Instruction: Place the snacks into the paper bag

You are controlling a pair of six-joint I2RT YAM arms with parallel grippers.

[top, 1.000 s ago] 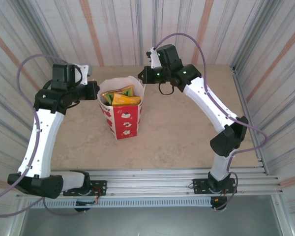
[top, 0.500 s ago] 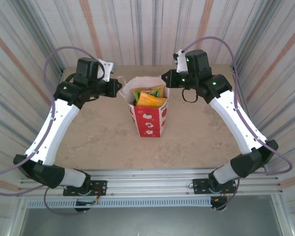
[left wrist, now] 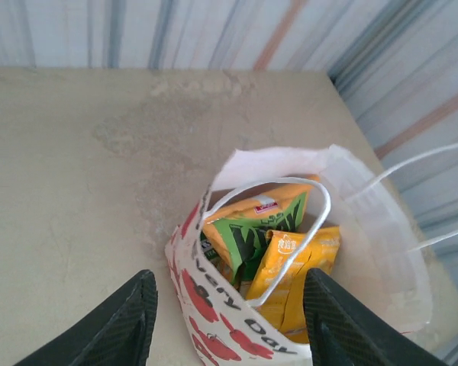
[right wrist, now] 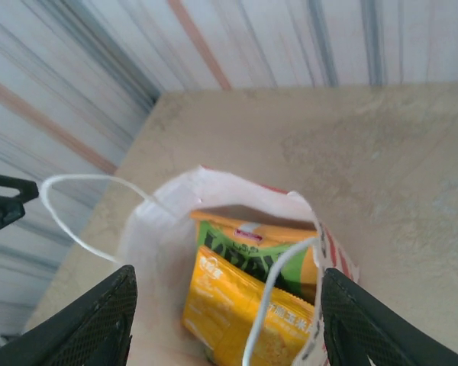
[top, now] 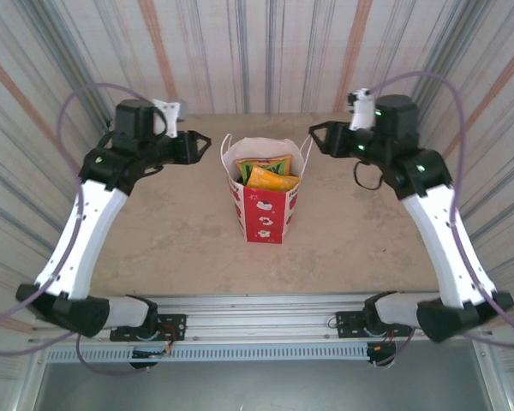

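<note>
Left gripper (top: 203, 142) sits left of centre in the top view, jaws spread wide with nothing between them, tips aimed at the paper bag (top: 265, 218) and a short gap off its rim. Right gripper (top: 313, 139) mirrors it right of centre, jaws also apart and empty, tips just beside the bag's right-hand handle (top: 306, 154); can't tell from above whether they touch. Bag stands upright mid-frame on the beige table (top: 171, 240), with a red lower part with white pictures, a white rim and an open mouth. Snacks are inside the bag: a yellow packet (top: 274, 180) in front and a green-and-orange packet (top: 259, 165) behind it, both on edge and reaching about rim level. Left wrist view: two dark fingers (left wrist: 114, 332) rise from the bottom edge, with the bag between and beyond them in the lower right. Its near handle loops across the green-and-orange packet and the yellow packet, and the second handle arcs toward the right edge. A dark sliver by the bag's left wall is too hidden to name. Right wrist view: dark fingers (right wrist: 84, 328) at lower left and lower right, bag in the lower middle, yellow packet over the green-and-orange packet, one thin handle looping out to the left and the other rising at bottom centre. Striped corrugated walls (top: 240, 51) close three sides, and a metal rail (top: 265, 312) with both arm bases runs along the bottom.
</note>
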